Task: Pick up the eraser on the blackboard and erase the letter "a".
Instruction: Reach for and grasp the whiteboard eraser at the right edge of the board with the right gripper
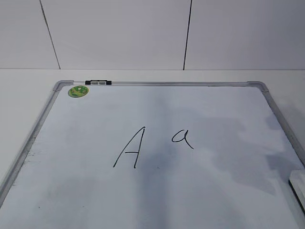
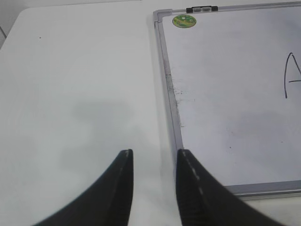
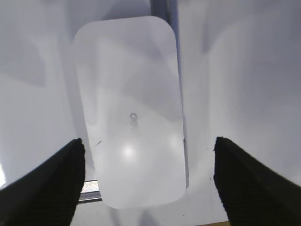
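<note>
Closest to the right wrist camera are the two black fingers (image 3: 44, 181) of the right gripper (image 3: 149, 176), spread wide with the eraser (image 3: 131, 110) lying between them; neither finger touches it, so the jaws stand released. The eraser is a white plastic block with rounded corners, glossy enough to carry a bright highlight, with small grey lettering near its middle. It lies flat on the blackboard (image 1: 157, 191) at the board's right edge, its long side running along the silver frame rail (image 3: 162, 8), which shows past its far end. In the exterior view only a corner of the eraser (image 1: 298, 183) shows, at the right border, with a thin dark base under the white top.

The left gripper (image 2: 154, 157) hangs over the bare white table (image 2: 80, 94), just left of the board's left frame rail (image 2: 169, 89). Its two black fingers (image 2: 120, 188) stand apart with nothing between them.

The blackboard is one white dry-erase panel with a silver frame and grey rounded corner pieces, its surface faintly smudged and shadowed. Two letters are written on it in thin black marker: one tall angular capital "A" (image 1: 129, 148) and, just to its right, one smaller letter "a" (image 1: 182, 138). One round green magnet (image 1: 78, 91) sits near the far left corner, and one black-and-grey clip (image 1: 98, 82) sits on the top rail beside it.
</note>
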{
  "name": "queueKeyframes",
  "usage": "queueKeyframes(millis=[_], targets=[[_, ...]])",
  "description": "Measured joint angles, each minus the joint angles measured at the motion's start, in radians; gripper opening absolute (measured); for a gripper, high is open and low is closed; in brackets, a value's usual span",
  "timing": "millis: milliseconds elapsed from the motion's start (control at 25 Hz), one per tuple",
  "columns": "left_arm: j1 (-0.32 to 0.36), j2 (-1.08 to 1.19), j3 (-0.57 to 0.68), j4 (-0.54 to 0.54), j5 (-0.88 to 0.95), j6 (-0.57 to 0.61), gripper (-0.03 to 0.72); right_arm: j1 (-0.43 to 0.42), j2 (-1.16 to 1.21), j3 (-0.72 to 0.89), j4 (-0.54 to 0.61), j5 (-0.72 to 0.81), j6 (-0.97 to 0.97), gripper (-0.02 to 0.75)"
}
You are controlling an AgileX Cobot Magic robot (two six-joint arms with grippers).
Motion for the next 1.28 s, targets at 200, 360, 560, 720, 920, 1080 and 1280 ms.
queueKeyframes(millis=[200,360,560,720,920,1080,1280], targets=[[0.0,0.0,0.0,0.0,0.0,0.0,0.235,-0.002,0.045,0.0,0.011,0.001,-0.011,0.675],[0.0,0.0,0.0,0.0,0.0,0.0,0.235,-0.002,0.078,0.0,0.037,-0.004,-0.044,0.675],[0.0,0.0,0.0,0.0,0.0,0.0,0.235,-0.002,0.082,0.0,0.039,-0.007,-0.057,0.675],[0.0,0.0,0.0,0.0,0.0,0.0,0.235,-0.002,0.082,0.0,0.039,-0.007,-0.059,0.675],[0.0,0.0,0.0,0.0,0.0,0.0,0.235,-0.002,0.098,0.0,0.036,-0.009,-0.059,0.675],[0.0,0.0,0.0,0.0,0.0,0.0,0.235,-0.002,0.118,0.0,0.036,-0.012,-0.059,0.675],[0.0,0.0,0.0,0.0,0.0,0.0,0.235,-0.002,0.133,0.0,0.036,-0.028,-0.06,0.675]])
